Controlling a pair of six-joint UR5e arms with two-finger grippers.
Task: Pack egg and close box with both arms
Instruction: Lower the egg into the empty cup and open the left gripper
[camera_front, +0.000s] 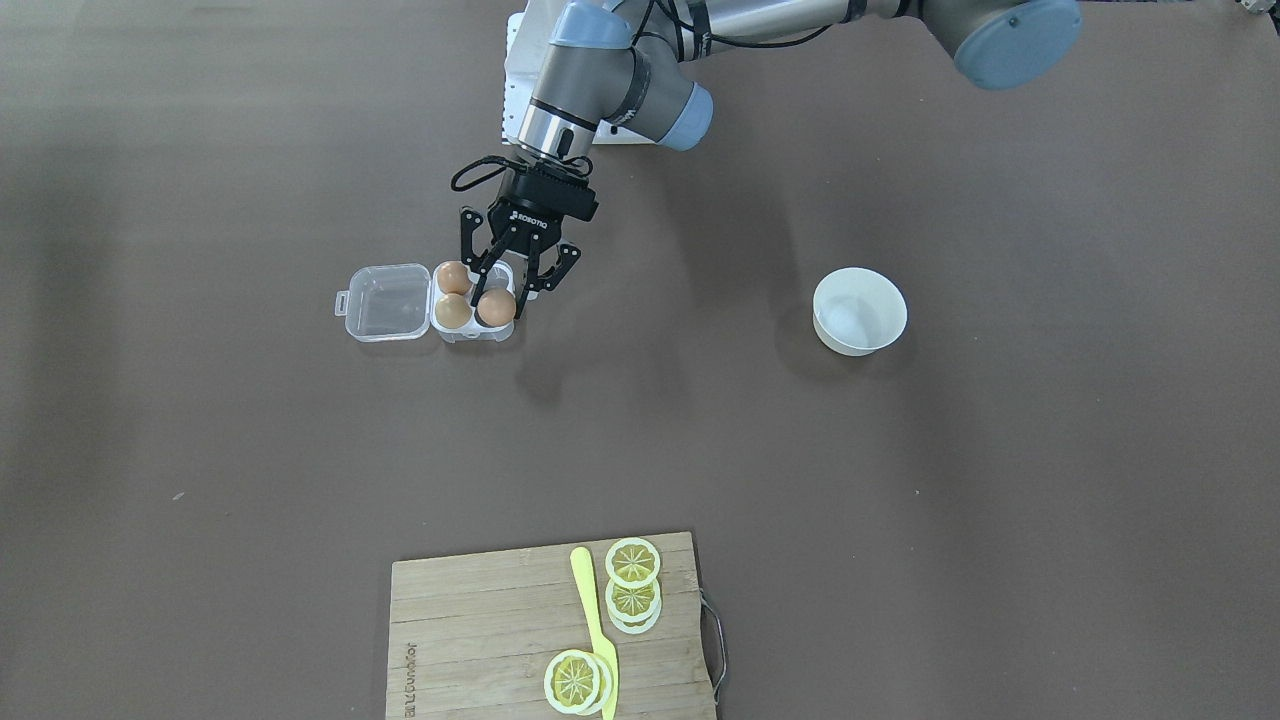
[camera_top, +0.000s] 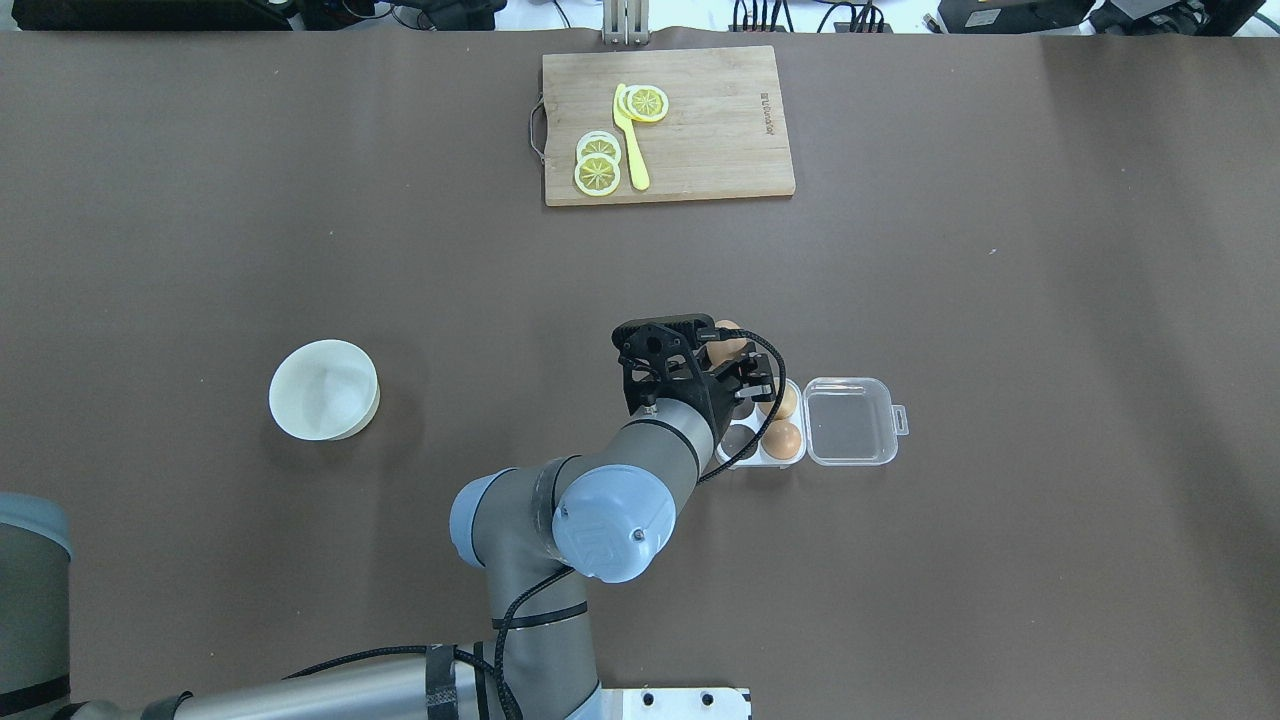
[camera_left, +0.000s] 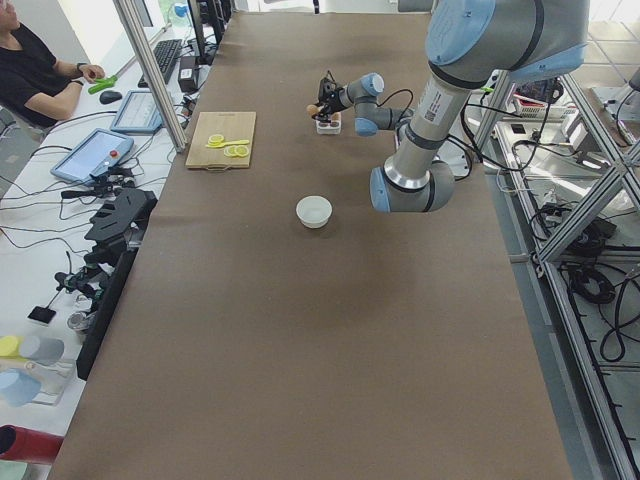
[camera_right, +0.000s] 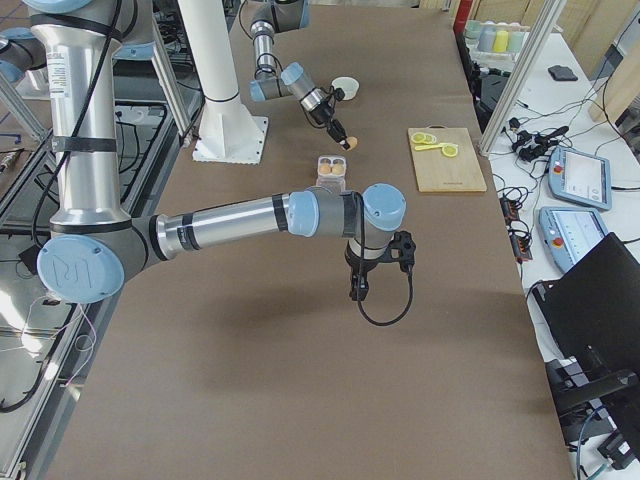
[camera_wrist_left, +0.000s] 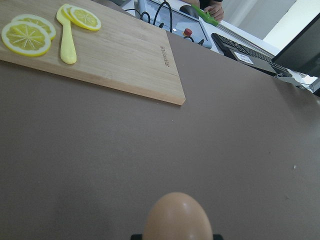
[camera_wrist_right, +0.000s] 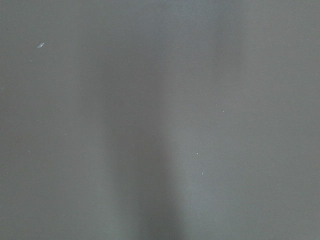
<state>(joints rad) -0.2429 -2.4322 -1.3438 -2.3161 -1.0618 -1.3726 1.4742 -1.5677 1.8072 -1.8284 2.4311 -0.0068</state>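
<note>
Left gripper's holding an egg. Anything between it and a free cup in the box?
Nothing visible. The egg hangs in the left gripper by the box, whose lid lies open. Two other eggs fill the lid-side cups; one cup shows empty.

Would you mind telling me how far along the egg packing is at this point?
Done: two eggs sit in the box, whose lid lies open. In hand: the left gripper is shut on the egg, held above the box and not yet seated. Left: seating that egg and closing the lid; the right gripper hangs over bare table.
</note>
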